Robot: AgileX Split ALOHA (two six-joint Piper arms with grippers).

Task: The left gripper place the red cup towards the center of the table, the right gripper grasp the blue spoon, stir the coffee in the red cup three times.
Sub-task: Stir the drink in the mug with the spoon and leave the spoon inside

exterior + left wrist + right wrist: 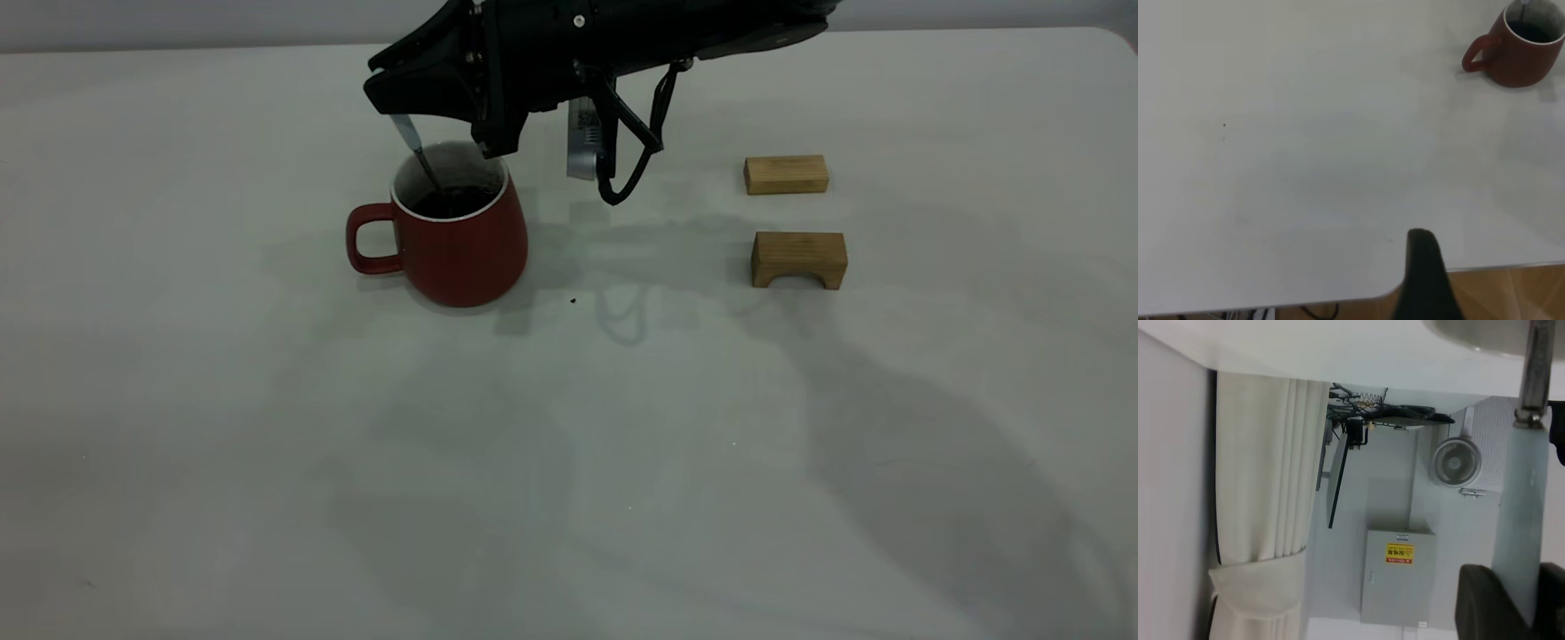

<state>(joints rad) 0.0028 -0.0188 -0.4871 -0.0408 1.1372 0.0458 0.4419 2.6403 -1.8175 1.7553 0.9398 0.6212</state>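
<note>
The red cup [453, 240] stands on the table [569, 462] left of centre, handle to the left, with dark coffee [453, 203] inside. My right gripper [382, 84] reaches in from the top right, just above the cup's rim, and is shut on the blue spoon [414, 147]. The spoon's metal neck slants down into the coffee and its bowl is hidden there. In the right wrist view the pale blue handle of the spoon [1521, 520] sits clamped in the right gripper [1521, 603]. My left gripper [1426, 277] hangs off the table's near corner, far from the cup [1525, 50].
Two tan wooden blocks lie right of the cup: a flat one [786, 174] and an arched one [798, 259]. A small dark speck [573, 300] lies on the table beside the cup. The arm's cable loop [636, 160] hangs between cup and blocks.
</note>
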